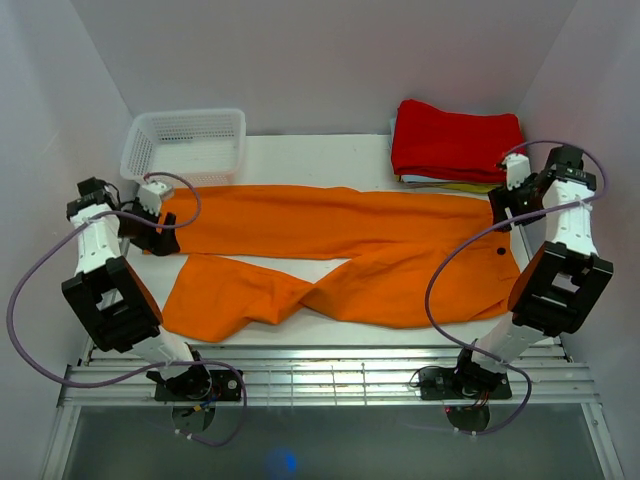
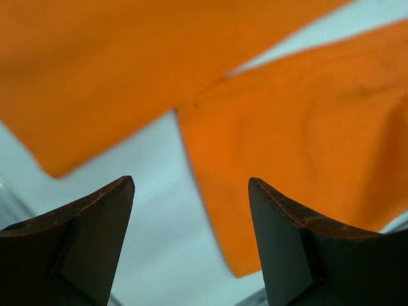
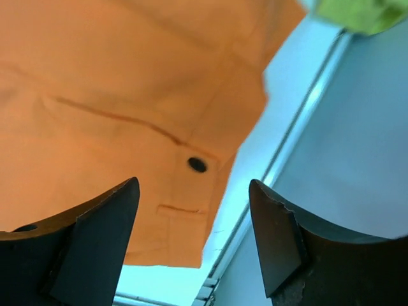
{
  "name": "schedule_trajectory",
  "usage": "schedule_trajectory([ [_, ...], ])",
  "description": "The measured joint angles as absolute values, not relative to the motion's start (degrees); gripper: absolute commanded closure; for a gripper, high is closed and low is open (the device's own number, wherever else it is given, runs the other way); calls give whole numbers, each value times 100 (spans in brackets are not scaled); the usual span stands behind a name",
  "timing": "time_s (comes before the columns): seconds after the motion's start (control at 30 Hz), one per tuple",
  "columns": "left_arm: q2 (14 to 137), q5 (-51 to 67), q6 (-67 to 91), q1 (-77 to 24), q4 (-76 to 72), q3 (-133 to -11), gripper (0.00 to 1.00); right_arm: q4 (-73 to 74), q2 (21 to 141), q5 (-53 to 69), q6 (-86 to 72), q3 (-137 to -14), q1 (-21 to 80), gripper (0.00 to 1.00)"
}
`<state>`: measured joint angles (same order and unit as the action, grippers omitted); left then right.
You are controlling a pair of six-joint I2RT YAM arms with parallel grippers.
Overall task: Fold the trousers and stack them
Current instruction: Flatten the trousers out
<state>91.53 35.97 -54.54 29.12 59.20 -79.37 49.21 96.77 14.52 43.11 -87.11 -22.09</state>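
The bright orange trousers [image 1: 350, 250] lie spread flat across the white table, waist at the right with a small dark button [image 1: 499, 252], two legs running left. The near leg is creased in the middle. My left gripper [image 1: 158, 238] is open and empty just above the far leg's cuff at the left. In the left wrist view [image 2: 191, 185] both leg ends [image 2: 306, 140] show beyond the fingers [image 2: 95, 217]. My right gripper [image 1: 502, 212] is open and empty over the waistband's far corner. The right wrist view [image 3: 194, 185] shows the waistband and button [image 3: 197, 164].
A white plastic basket [image 1: 185, 143] stands at the back left. A folded red cloth [image 1: 457, 140] lies at the back right on a yellow-green piece [image 3: 360, 13]. White walls close in both sides. A metal rail [image 1: 320, 370] runs along the near edge.
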Motion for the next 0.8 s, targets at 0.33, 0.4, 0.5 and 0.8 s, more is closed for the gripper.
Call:
schedule_trajectory([
  [0.33,9043,2840,-5076,2711,5426,-5649,21,5166,9369,735,4718,-6377,-2206,27],
  [0.4,8971,2650,-4893,2620,5203,-5238,26,5039,9369,587,4724,-6121,-2206,27],
  [0.5,8801,2504,-4685,2552,4821,-4956,47,4858,9369,414,4722,-5916,-2206,30],
  [0.8,8547,2174,-4460,2786,4370,-4700,100,4167,9498,14,4733,-5642,-2272,34],
])
